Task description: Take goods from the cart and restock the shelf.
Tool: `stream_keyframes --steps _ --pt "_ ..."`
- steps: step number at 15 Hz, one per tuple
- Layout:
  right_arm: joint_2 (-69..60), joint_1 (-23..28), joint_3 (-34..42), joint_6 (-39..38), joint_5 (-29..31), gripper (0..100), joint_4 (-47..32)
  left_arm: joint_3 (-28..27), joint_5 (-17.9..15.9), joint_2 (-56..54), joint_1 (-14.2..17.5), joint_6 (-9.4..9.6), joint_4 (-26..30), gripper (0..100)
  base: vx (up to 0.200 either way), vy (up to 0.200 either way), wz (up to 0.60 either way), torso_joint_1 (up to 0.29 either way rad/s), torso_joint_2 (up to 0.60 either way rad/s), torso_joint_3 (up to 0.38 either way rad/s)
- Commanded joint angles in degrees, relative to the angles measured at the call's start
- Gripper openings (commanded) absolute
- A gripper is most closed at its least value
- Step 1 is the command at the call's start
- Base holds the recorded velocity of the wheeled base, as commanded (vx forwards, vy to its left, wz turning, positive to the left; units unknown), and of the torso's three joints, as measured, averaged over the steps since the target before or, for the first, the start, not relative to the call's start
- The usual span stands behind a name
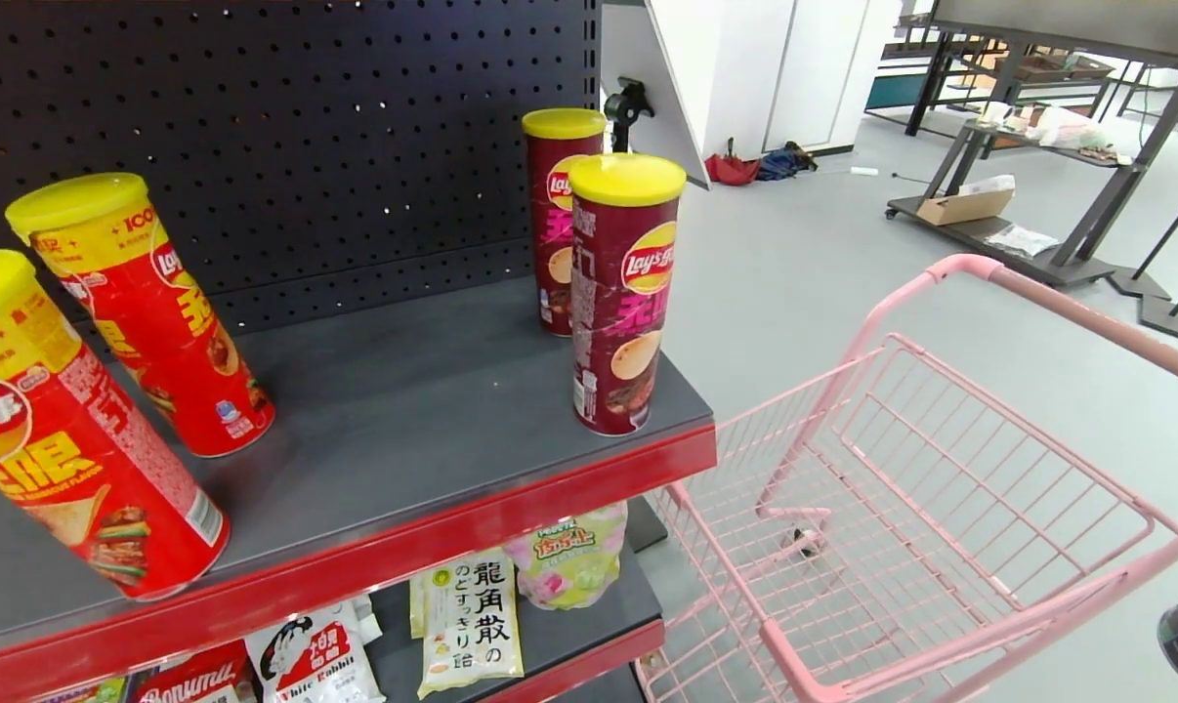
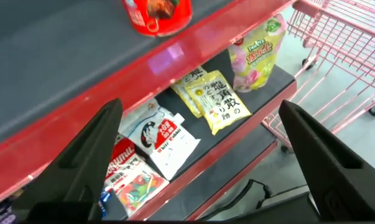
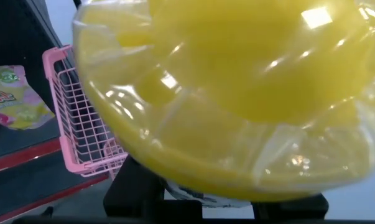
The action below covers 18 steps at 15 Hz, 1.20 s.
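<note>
Grey-floored aisle, facing shelving point(image 1: 550, 488) and pink cart point(image 1: 941, 439).
Clamping right gripper point(image 3: 227, 208) on a yellow-lidded can point(image 3: 237, 93) beside the cart; spreading left gripper point(image 2: 199, 162) fingers point(image 2: 91, 155) wide before snack bags point(image 2: 218, 99) on the lower shelf point(image 2: 268, 84); eyeing four chip cans point(image 1: 623, 293) on the top shelf point(image 1: 403, 391).
</note>
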<state>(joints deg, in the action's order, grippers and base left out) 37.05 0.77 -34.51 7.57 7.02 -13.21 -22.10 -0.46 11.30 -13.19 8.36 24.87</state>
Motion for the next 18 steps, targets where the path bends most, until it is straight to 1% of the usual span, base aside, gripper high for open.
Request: stream_keyframes --steps 1,4,7,15,17,18 --pt "0.3 0.0 0.8 0.0 -0.1 0 0.1 0.1 0.0 -0.2 0.0 -0.01 0.0 100 0.000 0.000 0.00 0.237 -0.61 -0.383" --pt "0.7 -0.2 1.6 0.1 -0.2 0 0.3 0.1 0.1 -0.6 0.0 -0.01 -0.1 100 0.000 0.000 0.00 0.211 -0.53 -0.334" --pt "1.3 -0.2 2.2 0.1 -0.1 0 0.3 0.2 0.1 -0.6 0.0 -0.01 0.0 100 0.000 0.000 0.00 0.146 -0.38 -0.220" --pt "1.4 -0.3 4.8 0.2 -0.1 0 1.8 1.9 0.4 -3.6 0.0 0.43 -0.2 100 0.000 0.000 0.60 0.013 -0.02 -0.015" --pt "1.3 -0.3 5.6 0.2 -0.2 0 2.0 2.2 2.2 -3.7 0.0 0.43 -0.1 100 0.000 0.000 0.60 0.005 0.00 -0.002" --pt "0.7 -0.3 6.5 0.1 -0.2 0 2.6 2.8 3.8 -3.7 0.1 0.69 0.1 100 0.000 0.000 0.00 0.000 0.00 0.000"
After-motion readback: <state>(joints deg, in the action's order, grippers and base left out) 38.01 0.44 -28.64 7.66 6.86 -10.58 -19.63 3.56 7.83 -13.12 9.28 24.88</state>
